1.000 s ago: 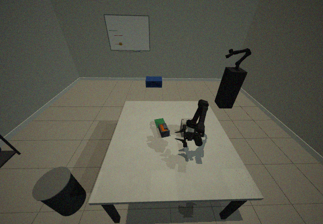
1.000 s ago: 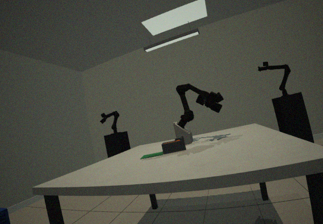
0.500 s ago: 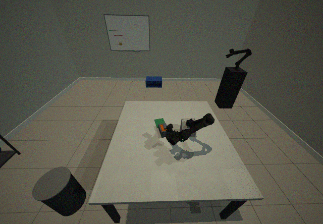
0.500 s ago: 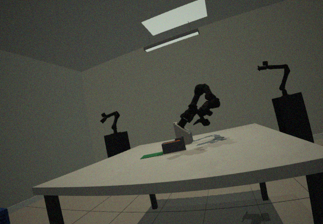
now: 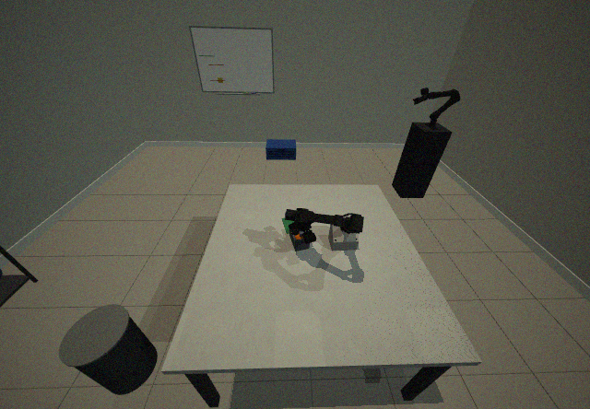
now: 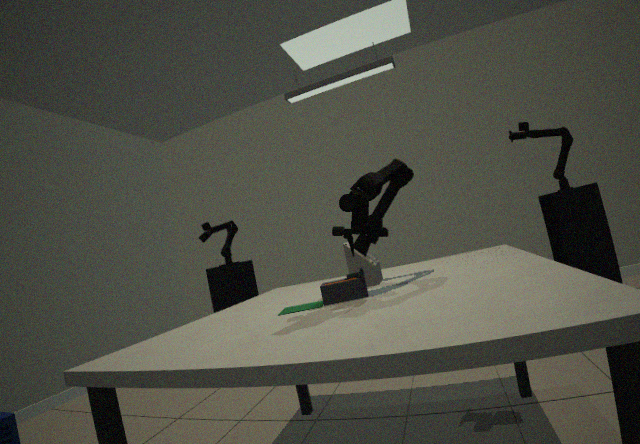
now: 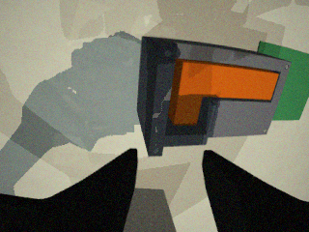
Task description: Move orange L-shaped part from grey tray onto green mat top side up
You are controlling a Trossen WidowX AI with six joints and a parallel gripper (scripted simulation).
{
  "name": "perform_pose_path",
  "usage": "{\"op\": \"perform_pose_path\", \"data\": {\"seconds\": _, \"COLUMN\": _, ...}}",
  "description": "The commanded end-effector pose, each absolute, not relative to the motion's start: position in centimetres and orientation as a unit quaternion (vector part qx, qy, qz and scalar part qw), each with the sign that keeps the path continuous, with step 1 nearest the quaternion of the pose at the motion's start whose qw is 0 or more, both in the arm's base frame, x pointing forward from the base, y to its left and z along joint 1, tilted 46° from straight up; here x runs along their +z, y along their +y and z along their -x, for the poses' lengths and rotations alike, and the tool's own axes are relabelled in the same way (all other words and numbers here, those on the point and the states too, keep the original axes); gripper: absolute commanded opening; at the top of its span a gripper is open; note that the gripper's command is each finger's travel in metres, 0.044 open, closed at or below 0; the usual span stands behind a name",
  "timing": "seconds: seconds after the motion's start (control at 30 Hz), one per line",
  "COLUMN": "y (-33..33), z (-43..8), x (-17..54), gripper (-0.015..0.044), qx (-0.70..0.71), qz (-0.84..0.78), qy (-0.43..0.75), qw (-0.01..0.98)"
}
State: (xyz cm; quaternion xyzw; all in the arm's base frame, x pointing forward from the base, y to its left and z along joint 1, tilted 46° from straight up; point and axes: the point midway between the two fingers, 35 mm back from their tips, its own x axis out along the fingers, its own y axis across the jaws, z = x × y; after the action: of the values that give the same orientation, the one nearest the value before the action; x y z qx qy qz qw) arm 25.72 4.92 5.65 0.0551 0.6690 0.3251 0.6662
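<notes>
While the orange L-shaped part (image 5: 298,236) (image 6: 340,281) (image 7: 227,82) lies in the grey tray (image 5: 300,245) (image 6: 344,292) (image 7: 241,118), the black gripper (image 5: 303,236) (image 6: 357,253) (image 7: 170,157), fingers partway apart, sits at wrist-view six o'clock.

Table leg (image 6: 622,392) cut off.

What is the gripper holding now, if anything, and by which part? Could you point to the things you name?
Nothing is held: the gripper (image 7: 170,157) is partly open, with no object between its fingers, and the orange part (image 7: 227,82) lies in the grey tray (image 7: 237,118).
</notes>
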Motion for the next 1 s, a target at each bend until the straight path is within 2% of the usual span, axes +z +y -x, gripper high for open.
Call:
{"op": "perform_pose_path", "data": {"seconds": 0.0, "y": 3.4, "z": -26.9, "x": 5.6, "gripper": 0.0180, "qx": 0.365, "qz": -0.159, "qy": 0.634, "qw": 0.663}}
{"op": "perform_pose_path", "data": {"seconds": 0.27, "y": 3.3, "z": -27.2, "x": 5.4, "gripper": 0.0180, "qx": 0.371, "qz": -0.177, "qy": 0.625, "qw": 0.664}}
{"op": "perform_pose_path", "data": {"seconds": 0.53, "y": 8.4, "z": -26.7, "x": 0.5, "gripper": 0.0180, "qx": 0.372, "qz": -0.179, "qy": 0.624, "qw": 0.664}}
{"op": "perform_pose_path", "data": {"seconds": 0.97, "y": 9.1, "z": -26.7, "x": -0.1, "gripper": 0.0180, "qx": 0.372, "qz": -0.179, "qy": 0.624, "qw": 0.664}}
